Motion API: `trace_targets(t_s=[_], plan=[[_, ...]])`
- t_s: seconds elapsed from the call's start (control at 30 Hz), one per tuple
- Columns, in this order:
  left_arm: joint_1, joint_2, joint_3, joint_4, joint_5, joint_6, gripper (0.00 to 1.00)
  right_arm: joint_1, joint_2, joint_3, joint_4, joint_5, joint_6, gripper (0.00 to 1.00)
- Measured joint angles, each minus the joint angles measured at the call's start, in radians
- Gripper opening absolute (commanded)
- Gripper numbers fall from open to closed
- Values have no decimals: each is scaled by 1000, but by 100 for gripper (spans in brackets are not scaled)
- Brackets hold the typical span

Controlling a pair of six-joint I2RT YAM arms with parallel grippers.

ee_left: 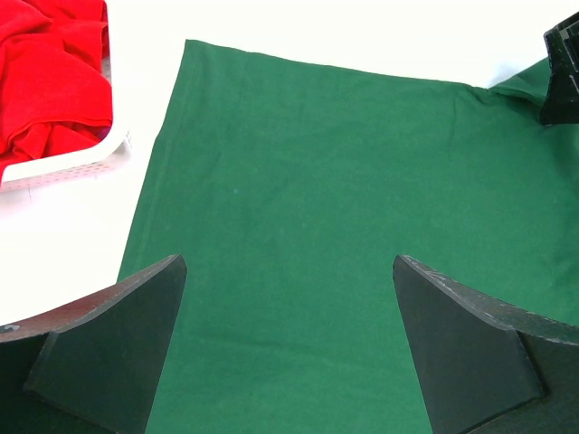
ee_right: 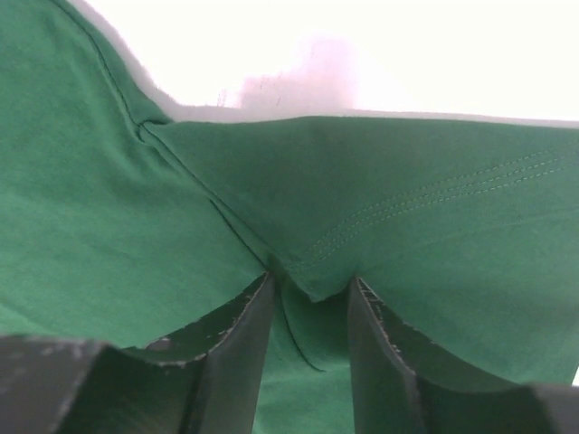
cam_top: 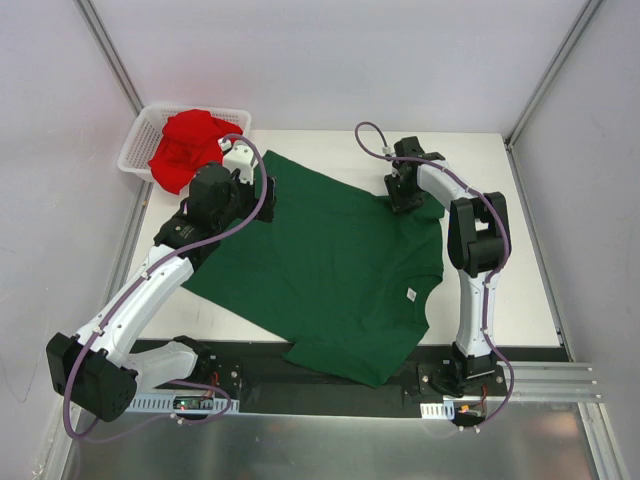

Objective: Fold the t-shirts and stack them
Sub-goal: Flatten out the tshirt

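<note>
Green t-shirt (cam_top: 330, 270) lies spread flat on the table (cam_top: 520, 290). My right gripper (ee_right: 310, 298) pinches a fold at its sleeve. My left gripper (ee_left: 289, 348) hangs spread wide over its far-left corner, holding nothing. Red t-shirt (cam_top: 188, 147) sits crumpled in the white mesh basket (cam_top: 140, 145).

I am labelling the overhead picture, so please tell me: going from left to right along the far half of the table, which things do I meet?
White mesh basket holding the red t-shirt → left hand over the shirt's edge → dark green t-shirt spread flat → right hand at its sleeve.
</note>
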Motion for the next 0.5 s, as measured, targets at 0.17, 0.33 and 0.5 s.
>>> trace_targets(t_s=[0.17,0.33,0.5], plan=[[0,-2,0,0,0,0,99,0,0,6,-7,0,0,30],[0,-2,0,0,0,0,99,0,0,10,-8,0,0,20],[0,-2,0,0,0,0,99,0,0,10,-9,-1,0,15]])
